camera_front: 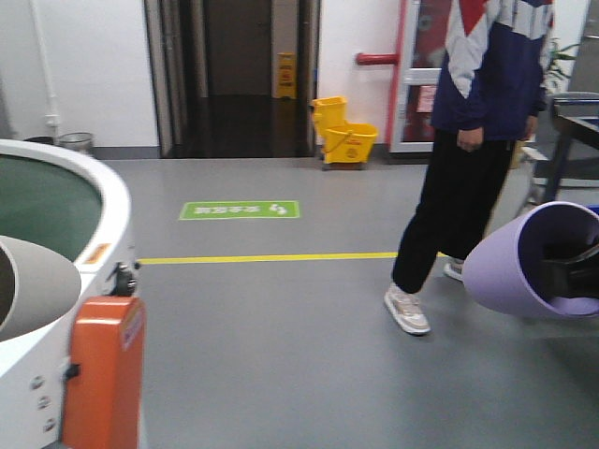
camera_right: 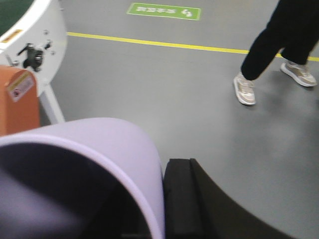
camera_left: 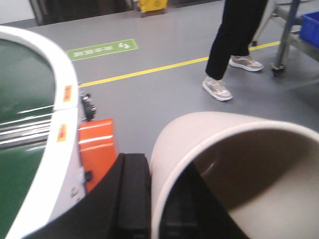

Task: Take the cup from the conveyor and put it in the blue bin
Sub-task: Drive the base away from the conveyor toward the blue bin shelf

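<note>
Grey vinyl floor filled the front view, crossed by a yellow tape line, with a yellow mop bucket beside a dark doorway and a person in black trousers on the right. At the left stood the conveyor, its dark green belt inside a white curved rim, with an orange box on its side. A matte cream-beige plastic cup jutted in at the left edge. A matte lilac plastic cup lay tilted in the air at the right edge, with the right gripper dark in its mouth.

From the left wrist, the left gripper was clamped across the cream-beige cup's thick, smooth wall. One black finger sat outside the wall and one inside. The cup hung over the floor just beside the conveyor's rim.

From the right wrist, the right gripper pinched the lilac cup's wall. Its outer finger was plain to see and its inner finger was lost in shadow. The cup hung over bare floor, apart from the conveyor.
</note>
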{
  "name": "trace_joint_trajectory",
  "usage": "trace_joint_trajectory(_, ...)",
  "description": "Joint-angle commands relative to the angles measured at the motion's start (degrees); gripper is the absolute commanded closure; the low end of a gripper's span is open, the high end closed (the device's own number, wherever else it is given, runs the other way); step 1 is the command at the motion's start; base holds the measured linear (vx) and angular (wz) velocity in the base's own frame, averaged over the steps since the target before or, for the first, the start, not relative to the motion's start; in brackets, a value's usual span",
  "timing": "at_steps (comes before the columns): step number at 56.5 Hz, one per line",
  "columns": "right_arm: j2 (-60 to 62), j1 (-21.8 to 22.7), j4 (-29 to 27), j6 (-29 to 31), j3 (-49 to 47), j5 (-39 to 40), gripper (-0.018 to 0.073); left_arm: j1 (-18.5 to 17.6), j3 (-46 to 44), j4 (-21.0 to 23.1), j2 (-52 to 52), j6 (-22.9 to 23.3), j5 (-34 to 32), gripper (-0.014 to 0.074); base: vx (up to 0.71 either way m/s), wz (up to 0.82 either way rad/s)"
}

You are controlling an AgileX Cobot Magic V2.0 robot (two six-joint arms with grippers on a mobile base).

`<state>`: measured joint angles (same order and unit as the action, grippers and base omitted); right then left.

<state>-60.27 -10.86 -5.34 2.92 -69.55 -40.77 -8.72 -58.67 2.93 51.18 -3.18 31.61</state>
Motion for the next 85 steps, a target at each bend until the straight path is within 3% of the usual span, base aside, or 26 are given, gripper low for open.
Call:
trace_joint_trajectory(1,1.01,0.31,0.10,-0.05,-1.79,4.77,0.0568,-0.48,-1.59,0.66,-0.77,0.25,-5.45,0.0601,0.11,-0.42)
trace_joint_trajectory(85,1.01,0.31,0.10,-0.05,-1.79,4.77,0.0568,-0.48,-1.59,0.66,-0.70,0.25,-5.45,0.0601,0.24,-0.23)
